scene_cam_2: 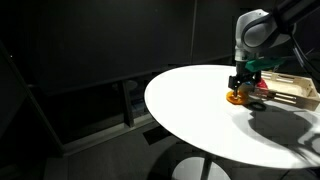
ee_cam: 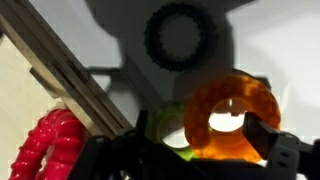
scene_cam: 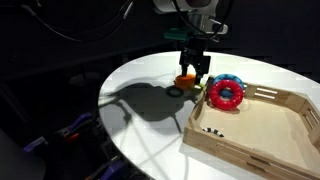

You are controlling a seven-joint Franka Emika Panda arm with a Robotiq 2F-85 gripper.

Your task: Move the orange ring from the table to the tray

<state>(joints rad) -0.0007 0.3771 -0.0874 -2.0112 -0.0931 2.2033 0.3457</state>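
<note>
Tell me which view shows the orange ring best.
The wrist view: the orange ring appears large and close, hole visible. Both exterior views show only a small orange spot beneath the gripper.

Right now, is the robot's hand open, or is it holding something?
The gripper: jaws open, holding nothing.

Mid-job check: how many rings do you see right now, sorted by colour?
Small flat orange plastic ring: 1
Thin dark-green ring: 1
Thick red ring: 1
Blue ring: 1
Yellow-green piece, partly hidden beside the orange one, possibly a ring: 1
Total: 4 certain rings, 5 if that piece counts.
</note>
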